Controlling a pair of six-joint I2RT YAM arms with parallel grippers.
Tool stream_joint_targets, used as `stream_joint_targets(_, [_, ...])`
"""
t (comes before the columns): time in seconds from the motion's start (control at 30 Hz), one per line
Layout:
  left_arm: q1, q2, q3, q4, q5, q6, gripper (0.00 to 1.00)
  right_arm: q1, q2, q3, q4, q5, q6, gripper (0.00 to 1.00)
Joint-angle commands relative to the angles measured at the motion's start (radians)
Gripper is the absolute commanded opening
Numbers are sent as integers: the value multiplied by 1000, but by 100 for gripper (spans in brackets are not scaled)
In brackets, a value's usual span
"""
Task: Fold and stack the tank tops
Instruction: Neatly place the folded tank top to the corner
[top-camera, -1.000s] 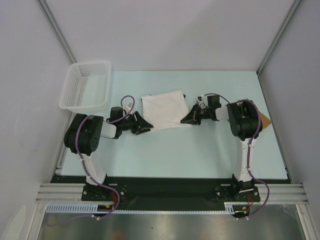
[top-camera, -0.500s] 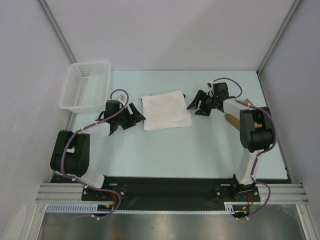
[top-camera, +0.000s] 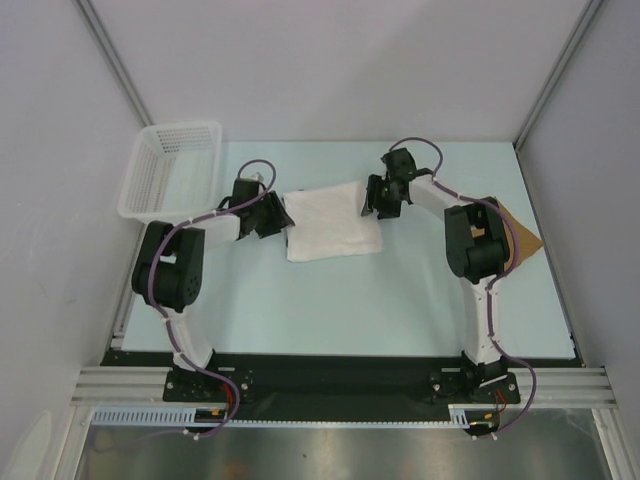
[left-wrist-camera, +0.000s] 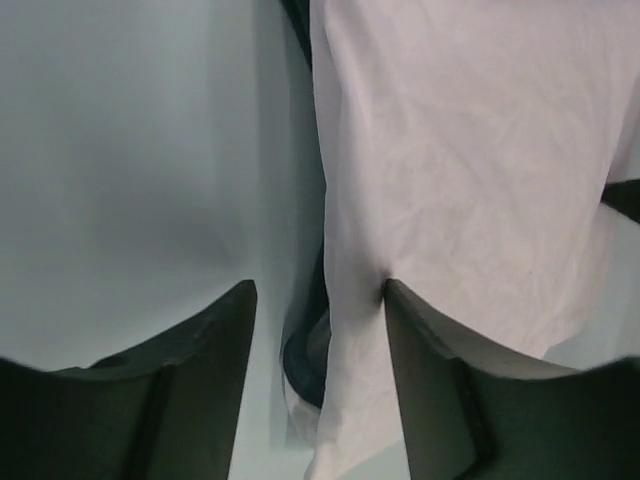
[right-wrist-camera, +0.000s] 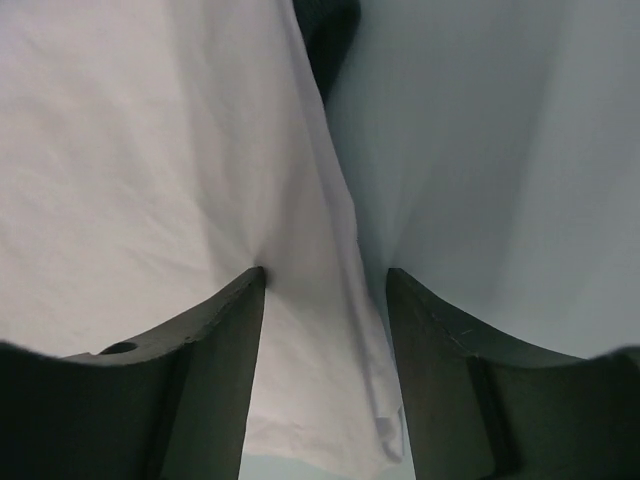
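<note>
White tank top (top-camera: 333, 220) lies folded on the desk (top-camera: 350, 300), to the right of the basket (top-camera: 175, 128) and a bit nearer me, not touching it. It sits btwn both arms. The left end effector (top-camera: 278, 213) is at the cloth edge facing the basket, and the right end effector (top-camera: 372, 197) is at the opposite edge, toward the far corner.

Left wrist cam: left end effector (left-wrist-camera: 318, 290) is released, fingers spread wide. They straddle the edge of the white tank top (left-wrist-camera: 450, 150): one finger (left-wrist-camera: 430, 390) presses its tip into the cloth and dimples it, the other is over bare desk (left-wrist-camera: 120, 150). Right wrist cam shows the same mirrored. The right end effector (right-wrist-camera: 325, 272) is released and spread, one finger (right-wrist-camera: 200, 380) tip-down on the white tank top (right-wrist-camera: 130, 150) w/ creases fanning from the contact, the other over desk (right-wrist-camera: 500, 150). Neither one is clamped on anything.

Looks: a rough rectangle, slightly skewed, plain white side up, light wrinkles, edges layered. A bit of navy trim (left-wrist-camera: 305, 350) peeks from under the fold at the basket-side edge.

Tan tank top (top-camera: 522, 240) is well apart from the basket, beyond the right arm, mostly hidden by it. Only a flat tan corner shows, so I can't tell its fold state.
</note>
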Motion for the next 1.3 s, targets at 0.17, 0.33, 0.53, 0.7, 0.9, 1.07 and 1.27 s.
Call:
stream_joint_targets(0.17, [-63, 58, 60, -34, -7, 33, 32, 9, -32, -101, -61, 50, -40, 33])
stream_joint_targets(0.33, [-152, 51, 40, -30, -49, 23, 19, -75, -155, -291, 26, 37, -12, 8])
stream_joint_targets(0.53, [-281, 78, 54, -20, -84, -18, 29, -138, -353, -526, 63, 49, -10, 28])
stream_joint_targets(0.7, [-272, 48, 136, -161, -208, 20, 67, -147, -508, -643, 60, 84, -10, 56])
stream_joint_targets(0.9, [-307, -31, 311, -287, -331, 166, 86, -179, -789, -741, -7, 211, 35, 69])
stream_joint_targets(1.07, [-395, 116, 587, -300, -153, 240, 86, -402, -980, -828, -37, 235, 135, 57])
stream_joint_targets(1.27, [-510, 360, 779, -20, 107, 169, 86, -718, -1166, -914, -66, 261, 174, 78])
